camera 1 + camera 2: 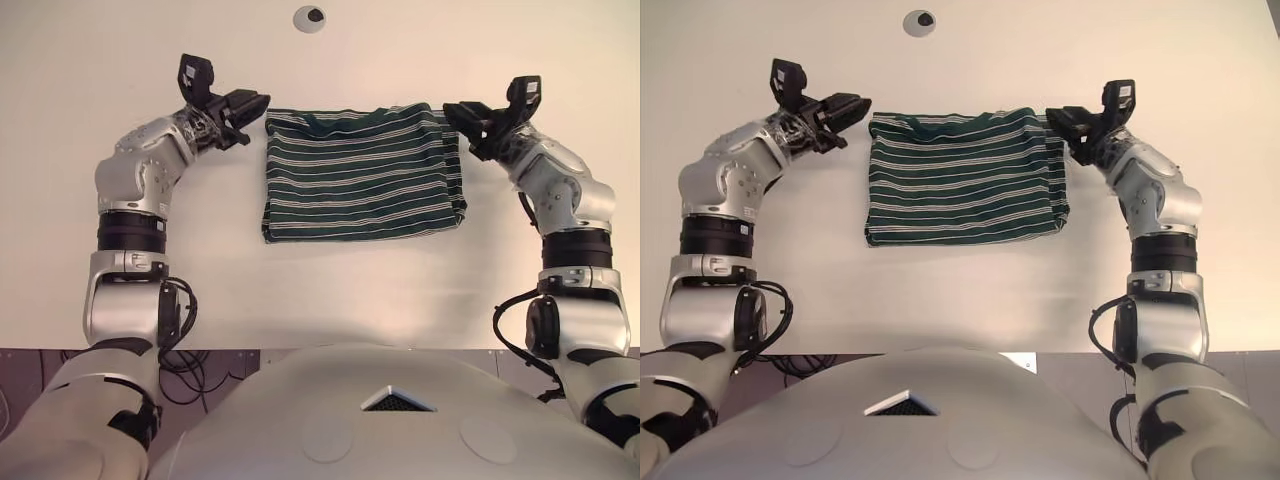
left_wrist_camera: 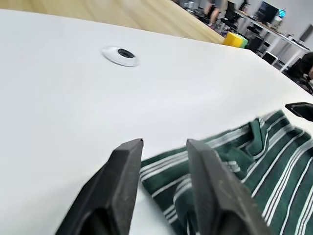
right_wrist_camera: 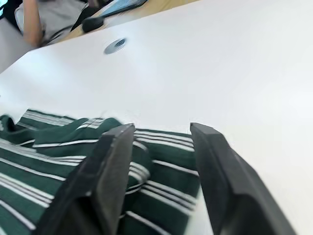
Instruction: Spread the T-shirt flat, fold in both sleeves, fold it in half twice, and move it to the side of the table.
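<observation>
A dark green T-shirt (image 1: 360, 175) with thin white stripes lies folded into a rectangle on the white table (image 1: 330, 290), collar side at the far edge. My left gripper (image 1: 258, 101) hovers at the shirt's far left corner, open, fingers apart with nothing between them; its fingertips (image 2: 133, 147) stand just over the shirt's edge (image 2: 230, 161). My right gripper (image 1: 452, 112) sits at the far right corner, open as well, its fingers (image 3: 117, 142) spread above the striped cloth (image 3: 58, 161).
A round cable grommet (image 1: 309, 18) is set in the table beyond the shirt. Bare tabletop stretches left, right and in front of the shirt. The table's near edge (image 1: 250, 348) runs just above my torso.
</observation>
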